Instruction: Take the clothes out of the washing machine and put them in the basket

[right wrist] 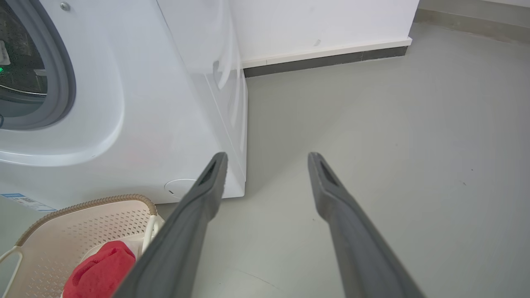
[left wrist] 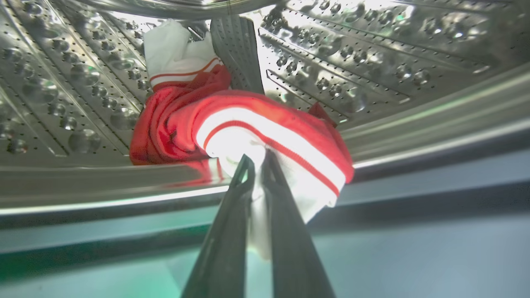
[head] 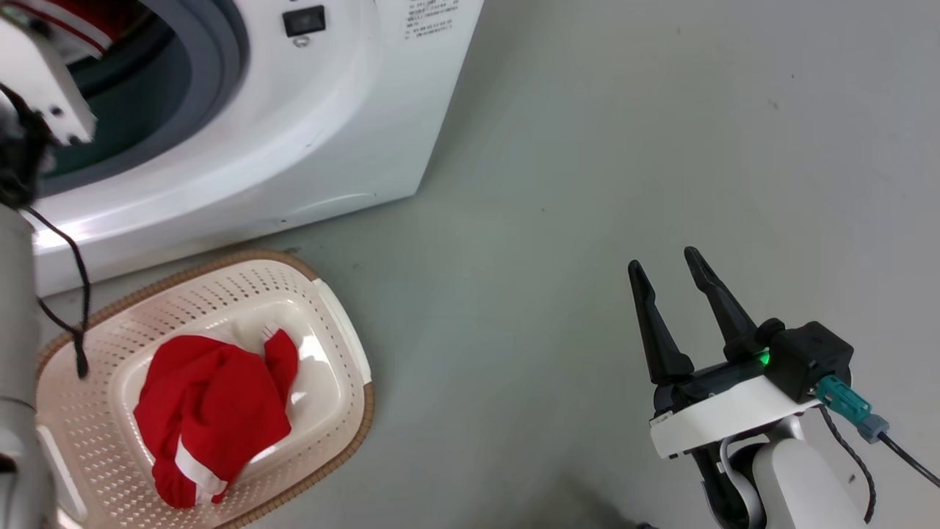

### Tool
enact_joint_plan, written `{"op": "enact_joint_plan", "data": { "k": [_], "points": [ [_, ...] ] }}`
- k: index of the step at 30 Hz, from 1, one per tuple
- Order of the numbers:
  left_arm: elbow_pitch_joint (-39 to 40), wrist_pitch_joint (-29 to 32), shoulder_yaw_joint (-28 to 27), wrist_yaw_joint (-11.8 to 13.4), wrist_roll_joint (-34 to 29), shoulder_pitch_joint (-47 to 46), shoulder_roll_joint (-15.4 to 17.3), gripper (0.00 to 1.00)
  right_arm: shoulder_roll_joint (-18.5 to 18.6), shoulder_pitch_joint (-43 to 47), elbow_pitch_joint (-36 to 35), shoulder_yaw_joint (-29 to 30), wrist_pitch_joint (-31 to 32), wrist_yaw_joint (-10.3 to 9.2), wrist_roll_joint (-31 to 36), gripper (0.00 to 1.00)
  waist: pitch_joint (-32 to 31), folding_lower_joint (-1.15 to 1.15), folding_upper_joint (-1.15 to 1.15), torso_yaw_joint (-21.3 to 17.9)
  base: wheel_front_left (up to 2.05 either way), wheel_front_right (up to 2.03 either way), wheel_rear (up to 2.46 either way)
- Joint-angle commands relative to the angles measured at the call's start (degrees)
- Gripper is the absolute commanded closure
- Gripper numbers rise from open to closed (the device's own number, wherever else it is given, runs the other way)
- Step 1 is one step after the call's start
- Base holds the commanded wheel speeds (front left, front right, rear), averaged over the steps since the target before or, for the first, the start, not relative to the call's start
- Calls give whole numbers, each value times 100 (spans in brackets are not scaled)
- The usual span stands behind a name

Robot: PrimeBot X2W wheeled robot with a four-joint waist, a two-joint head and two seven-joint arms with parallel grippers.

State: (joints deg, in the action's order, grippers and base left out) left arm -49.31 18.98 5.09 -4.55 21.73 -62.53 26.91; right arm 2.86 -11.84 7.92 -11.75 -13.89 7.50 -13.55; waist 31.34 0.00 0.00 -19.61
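Note:
Inside the washing machine's steel drum (left wrist: pixel 372 49), my left gripper (left wrist: pixel 257 159) is shut on the white striped edge of a red garment (left wrist: pixel 248 120), which lies at the drum's lip. My left arm's pale wrist (head: pixel 37 81) reaches into the porthole of the washing machine (head: pixel 330 132), where a bit of red cloth (head: pixel 95 18) shows. The cream basket (head: pixel 338 345) stands on the floor below the porthole and holds another red garment (head: pixel 213 411). Off to the right, above the floor, my right gripper (head: pixel 662 258) is open and holds nothing. The right wrist view shows that gripper (right wrist: pixel 267 155), the machine (right wrist: pixel 145 103) and the basket (right wrist: pixel 83 205).
Grey floor (head: pixel 587 184) stretches to the right of the machine and basket. A white wall with a dark skirting strip (right wrist: pixel 323 58) stands behind the machine. A black cable (head: pixel 73 294) hangs from my left arm over the basket's left side.

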Motion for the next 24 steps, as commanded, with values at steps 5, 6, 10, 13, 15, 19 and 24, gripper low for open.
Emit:
{"op": "enact_joint_plan", "data": {
  "k": [5,6,10,13,15,19,24],
  "points": [
    [-147,-1182,-55,-49,102,610,-281,100,4,114,14,121,102,-2,89,0,-478,0,0,210,0,0,0],
    [-189,-1399,-47,-56,88,701,-312,100,4,144,10,136,132,-2,105,0,-555,0,0,237,0,0,0],
    [-322,-2235,-30,-94,86,986,-452,100,5,264,-36,193,224,-2,146,0,-843,0,0,359,0,0,0],
    [-410,-2690,0,-123,87,1116,-542,100,4,375,-74,238,311,-2,205,0,-1053,0,0,458,0,0,0],
    [-431,-2953,28,-136,67,1213,-588,100,4,439,-102,244,372,-2,228,0,-1191,0,0,514,0,0,0],
    [-378,-3196,59,-138,64,1351,-666,100,4,553,-145,275,439,-2,254,0,-1413,0,0,600,0,0,0],
    [-98,-3361,24,-103,86,1700,-734,100,4,744,-231,314,566,-2,296,0,-1768,0,0,724,0,0,0]
  ]
}}
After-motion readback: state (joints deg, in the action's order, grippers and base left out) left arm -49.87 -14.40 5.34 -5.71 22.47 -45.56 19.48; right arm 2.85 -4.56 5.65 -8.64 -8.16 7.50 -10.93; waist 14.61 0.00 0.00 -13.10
